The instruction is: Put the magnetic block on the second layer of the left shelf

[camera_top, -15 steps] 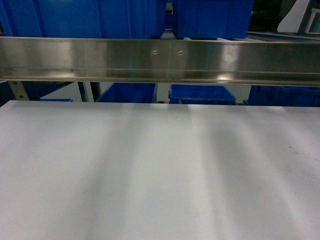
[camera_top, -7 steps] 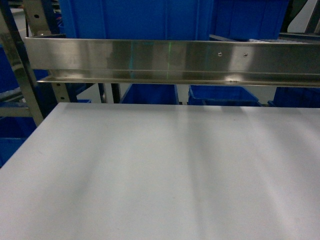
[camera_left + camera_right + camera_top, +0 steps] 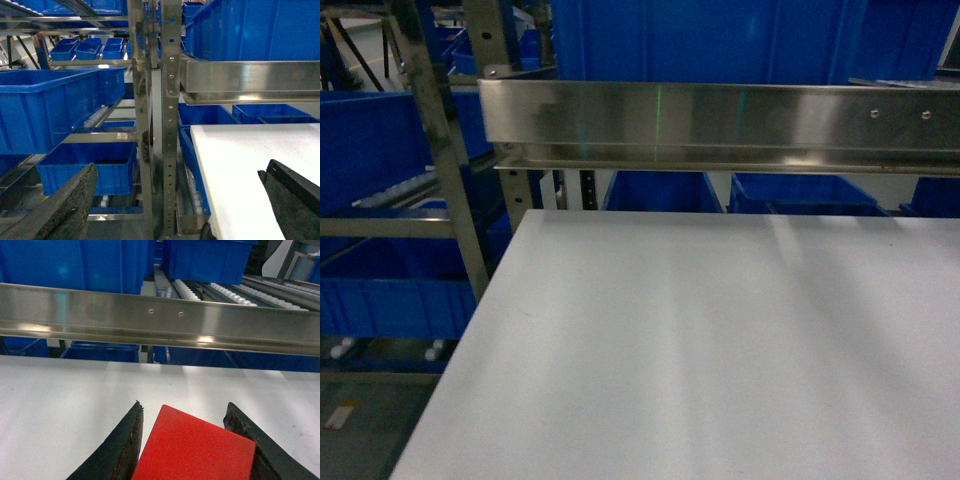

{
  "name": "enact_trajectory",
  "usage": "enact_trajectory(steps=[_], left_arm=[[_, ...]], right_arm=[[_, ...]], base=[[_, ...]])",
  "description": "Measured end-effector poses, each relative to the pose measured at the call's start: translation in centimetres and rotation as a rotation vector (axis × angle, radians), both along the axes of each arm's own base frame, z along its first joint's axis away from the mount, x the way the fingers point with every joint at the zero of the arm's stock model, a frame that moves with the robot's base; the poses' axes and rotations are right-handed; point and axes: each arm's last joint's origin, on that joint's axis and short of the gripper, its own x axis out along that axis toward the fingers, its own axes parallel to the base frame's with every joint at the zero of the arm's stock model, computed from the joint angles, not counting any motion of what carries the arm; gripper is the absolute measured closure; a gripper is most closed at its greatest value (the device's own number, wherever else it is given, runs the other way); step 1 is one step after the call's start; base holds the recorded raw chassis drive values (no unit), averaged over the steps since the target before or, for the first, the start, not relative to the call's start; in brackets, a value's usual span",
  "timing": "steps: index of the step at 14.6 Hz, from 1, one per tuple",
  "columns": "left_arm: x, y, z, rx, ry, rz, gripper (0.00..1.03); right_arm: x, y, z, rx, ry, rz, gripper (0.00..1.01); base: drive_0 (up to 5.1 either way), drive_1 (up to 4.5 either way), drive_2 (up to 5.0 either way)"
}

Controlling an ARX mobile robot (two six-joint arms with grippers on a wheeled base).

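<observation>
The right pincer [image 3: 182, 442] is clamped on the red magnetic block [image 3: 192, 450] above the white table [image 3: 720, 340]. The left pincer [image 3: 175, 200] hangs spread apart near the steel rack [image 3: 170, 125], where blue crates [image 3: 55, 105] sit farther left.

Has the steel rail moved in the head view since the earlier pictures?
Yes. The steel rail has slid right in the frame: its left end and the rack post now show, so the camera turned left.

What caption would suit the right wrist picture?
Right gripper holds a red block above the white table, facing a steel rail.
</observation>
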Motion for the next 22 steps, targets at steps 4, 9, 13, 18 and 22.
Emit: enact_trajectory(steps=[4,9,13,18,22], left_arm=[[0.00,0.00,0.01,0.000,-0.001,0.000,0.05],[0.00,0.00,0.00,0.000,0.000,0.000,0.05],[0.00,0.00,0.00,0.000,0.000,0.000,0.05],[0.00,0.00,0.00,0.000,0.000,-0.001,0.05],[0.00,0.00,0.02,0.000,-0.002,0.000,0.05]], right_arm=[[-0.01,0.00,0.03,0.000,-0.003,0.000,0.59],[0.00,0.00,0.01,0.000,-0.001,0.000,0.59],[0.00,0.00,0.01,0.000,-0.001,0.000,0.59],[-0.01,0.00,0.02,0.000,-0.002,0.000,0.59],[0.00,0.01,0.00,0.000,0.000,0.001,0.59]], base=[[-5.0,2.42,2.4],[-5.0,2.48,2.5],[-5.1,2.37,2.4],[-5.1,2.37,2.4],[-4.9,2.51,2.5]])
